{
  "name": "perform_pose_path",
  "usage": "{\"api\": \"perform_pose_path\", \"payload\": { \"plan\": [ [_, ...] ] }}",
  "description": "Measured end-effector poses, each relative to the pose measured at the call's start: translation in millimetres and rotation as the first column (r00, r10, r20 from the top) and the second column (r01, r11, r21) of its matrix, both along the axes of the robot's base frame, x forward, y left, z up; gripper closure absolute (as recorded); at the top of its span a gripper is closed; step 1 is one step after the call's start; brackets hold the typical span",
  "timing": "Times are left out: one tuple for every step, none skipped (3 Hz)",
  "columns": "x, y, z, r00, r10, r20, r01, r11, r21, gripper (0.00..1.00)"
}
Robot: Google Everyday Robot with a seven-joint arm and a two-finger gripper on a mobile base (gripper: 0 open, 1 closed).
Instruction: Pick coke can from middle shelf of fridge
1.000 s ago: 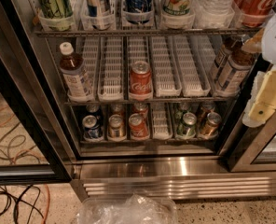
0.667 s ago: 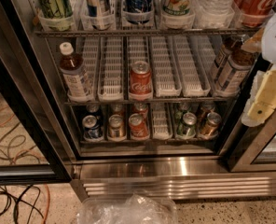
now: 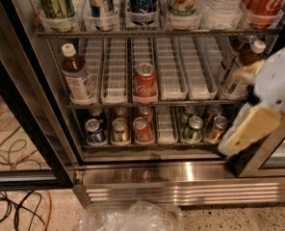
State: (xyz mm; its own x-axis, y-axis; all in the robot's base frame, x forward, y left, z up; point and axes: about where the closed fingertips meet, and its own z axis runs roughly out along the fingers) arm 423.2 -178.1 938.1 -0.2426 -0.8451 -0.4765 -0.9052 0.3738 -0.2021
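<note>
The fridge (image 3: 147, 170) stands with its door open. The coke can (image 3: 145, 83), red with white script and a silver top, stands upright at the front of a centre lane on the middle shelf (image 3: 171, 76), among white slotted trays. Brown tea bottles stand at the left (image 3: 78, 78) and right (image 3: 239, 69) ends of that shelf. My gripper (image 3: 251, 97) is at the right edge of the view, in front of the fridge's right door frame. It is open and empty, well to the right of the can and slightly lower.
The top rack (image 3: 157, 32) holds tall cans and bottles, including a big red Coca-Cola bottle (image 3: 265, 1). The bottom rack (image 3: 152, 129) is crowded with small mixed cans. A black door frame (image 3: 22, 109) stands at left. Cables (image 3: 17, 211) and a clear plastic bag (image 3: 130, 218) lie on the floor.
</note>
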Motion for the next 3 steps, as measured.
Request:
{"api": "perform_pose_path", "payload": {
  "plan": [
    [7.4, 57.5, -17.1, 0.9943, 0.066, 0.083, -0.080, 0.982, 0.169, 0.00],
    [21.6, 80.8, 5.0, 0.9854, 0.051, 0.162, -0.090, 0.965, 0.245, 0.00],
    [20.8, 85.0, 4.5, 0.9839, 0.048, 0.172, -0.092, 0.961, 0.261, 0.00]
  ]
}}
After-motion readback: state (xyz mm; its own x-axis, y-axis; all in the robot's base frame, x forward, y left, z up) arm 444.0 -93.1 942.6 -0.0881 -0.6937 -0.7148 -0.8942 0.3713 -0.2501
